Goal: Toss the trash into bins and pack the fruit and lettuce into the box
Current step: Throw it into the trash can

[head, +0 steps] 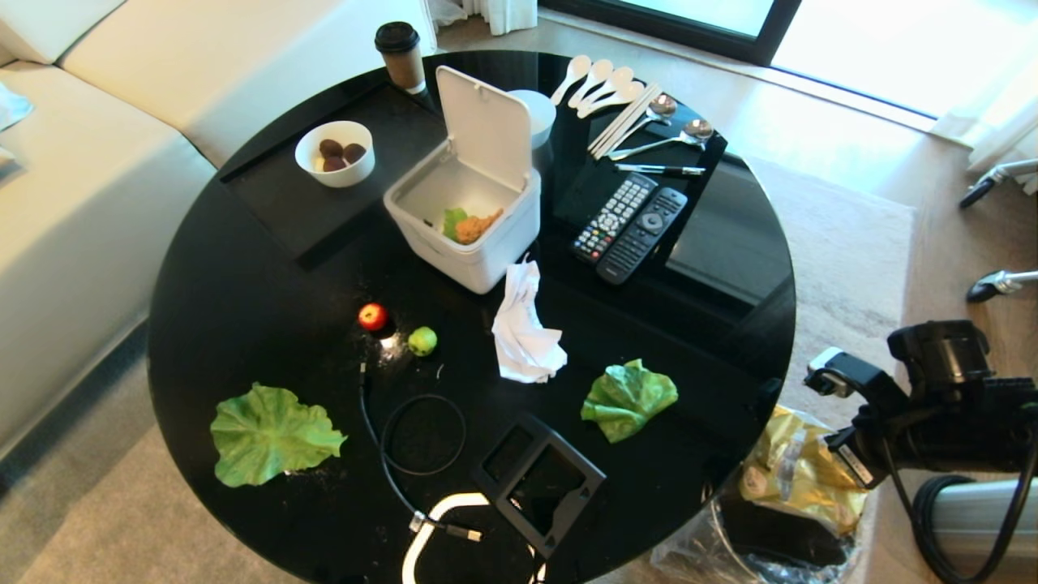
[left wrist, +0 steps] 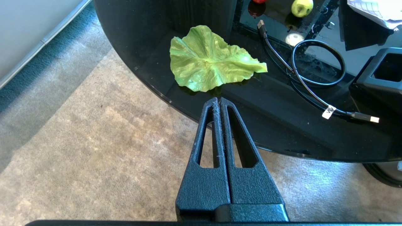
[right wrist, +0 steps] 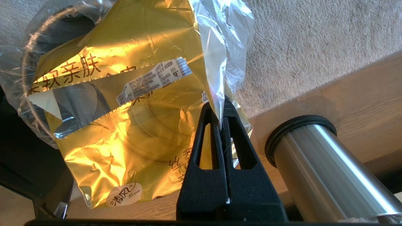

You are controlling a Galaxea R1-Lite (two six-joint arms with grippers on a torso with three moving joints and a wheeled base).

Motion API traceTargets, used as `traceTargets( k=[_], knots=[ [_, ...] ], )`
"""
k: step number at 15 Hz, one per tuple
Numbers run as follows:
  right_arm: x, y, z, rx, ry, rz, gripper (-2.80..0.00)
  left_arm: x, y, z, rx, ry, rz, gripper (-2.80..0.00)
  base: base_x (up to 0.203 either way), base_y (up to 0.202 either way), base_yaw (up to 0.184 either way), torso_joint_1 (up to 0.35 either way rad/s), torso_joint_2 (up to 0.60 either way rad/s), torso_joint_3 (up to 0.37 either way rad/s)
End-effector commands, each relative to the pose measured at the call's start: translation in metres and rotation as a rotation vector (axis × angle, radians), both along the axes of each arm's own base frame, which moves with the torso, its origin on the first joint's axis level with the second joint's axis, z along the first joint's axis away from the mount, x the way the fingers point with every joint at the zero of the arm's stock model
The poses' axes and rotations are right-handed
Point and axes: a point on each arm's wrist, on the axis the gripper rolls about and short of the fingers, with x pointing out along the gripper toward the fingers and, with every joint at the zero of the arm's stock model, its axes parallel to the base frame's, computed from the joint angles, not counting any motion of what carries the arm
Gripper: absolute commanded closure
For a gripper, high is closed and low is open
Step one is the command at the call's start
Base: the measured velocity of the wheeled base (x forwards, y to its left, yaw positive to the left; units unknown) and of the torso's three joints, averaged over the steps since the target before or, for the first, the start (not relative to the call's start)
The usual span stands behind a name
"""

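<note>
At lower right of the head view, past the round black table's (head: pixel 243 324) edge, the right gripper (right wrist: pixel 221 121) pinches the gold wrapper (right wrist: pixel 125 131) over a lined bin (head: pixel 754 535). The left gripper (left wrist: pixel 219 102), pressed together, hangs over carpet (left wrist: pixel 94 141) beside the rim near a lettuce leaf (left wrist: pixel 207 61). Tissue (head: pixel 523 328) lies mid-table.

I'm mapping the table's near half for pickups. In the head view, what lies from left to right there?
Lettuce leaf → red apple → green apple → white tissue → second lettuce leaf
</note>
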Motion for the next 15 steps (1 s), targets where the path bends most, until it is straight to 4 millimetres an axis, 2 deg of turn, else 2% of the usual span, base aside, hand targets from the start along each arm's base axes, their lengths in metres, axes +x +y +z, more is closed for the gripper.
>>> traceTargets(
  k=[1, 15],
  knots=[
    [0.0007, 0.0011, -0.0034, -0.002, 0.01, 0.008, 0.0, 0.0, 0.0, 0.0001, -0.001, 0.0, 0.001, 0.0, 0.0, 0.0, 0.0, 0.0, 0.0, 0.0],
    [0.0027, -0.0012, -0.01, -0.004, 0.032, -0.003, 0.0, 0.0, 0.0, 0.0001, -0.001, -0.001, 0.001, 0.0, 0.0, 0.0, 0.0, 0.0, 0.0, 0.0]
  ],
)
